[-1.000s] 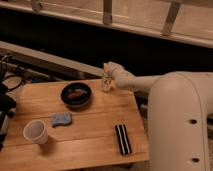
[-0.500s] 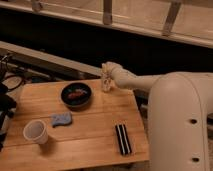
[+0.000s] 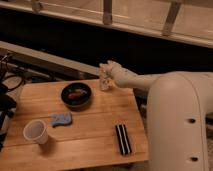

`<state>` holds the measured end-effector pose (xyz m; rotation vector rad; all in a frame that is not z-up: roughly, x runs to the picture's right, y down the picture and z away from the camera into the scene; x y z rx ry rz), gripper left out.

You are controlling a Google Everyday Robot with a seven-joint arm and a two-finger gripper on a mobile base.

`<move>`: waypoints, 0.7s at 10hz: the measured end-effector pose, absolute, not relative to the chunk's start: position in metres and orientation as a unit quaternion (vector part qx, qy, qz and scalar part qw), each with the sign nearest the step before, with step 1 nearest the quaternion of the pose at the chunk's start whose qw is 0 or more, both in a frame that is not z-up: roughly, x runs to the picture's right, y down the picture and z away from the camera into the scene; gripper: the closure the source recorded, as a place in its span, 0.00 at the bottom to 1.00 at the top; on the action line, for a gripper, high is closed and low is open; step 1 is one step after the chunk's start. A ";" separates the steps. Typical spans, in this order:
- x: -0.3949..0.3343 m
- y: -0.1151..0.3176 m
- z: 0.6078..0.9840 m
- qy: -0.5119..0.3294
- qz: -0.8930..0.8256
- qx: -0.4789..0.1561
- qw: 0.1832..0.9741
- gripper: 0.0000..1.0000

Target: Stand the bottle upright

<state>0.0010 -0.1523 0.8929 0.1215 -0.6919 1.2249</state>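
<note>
A small pale bottle stands roughly upright at the far edge of the wooden table, just right of the black bowl. My gripper reaches in from the right on its white arm. It sits over the bottle's top with its fingers closed around the bottle. The bottle's base looks level with the table top, but I cannot tell whether it touches.
A black bowl with reddish food sits left of the bottle. A blue sponge and a white cup are at the front left. A black rectangular object lies at the front right. A pale railing runs behind the table.
The gripper and bottle have shifted very slightly left and stayed at the table's far edge. Nothing else has moved.
</note>
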 end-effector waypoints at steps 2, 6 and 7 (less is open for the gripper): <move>-0.001 -0.155 0.890 -0.320 0.556 0.050 0.766 0.20; -0.011 -0.145 0.886 -0.306 0.563 0.070 0.765 0.40; -0.016 -0.139 0.883 -0.301 0.564 0.074 0.766 0.51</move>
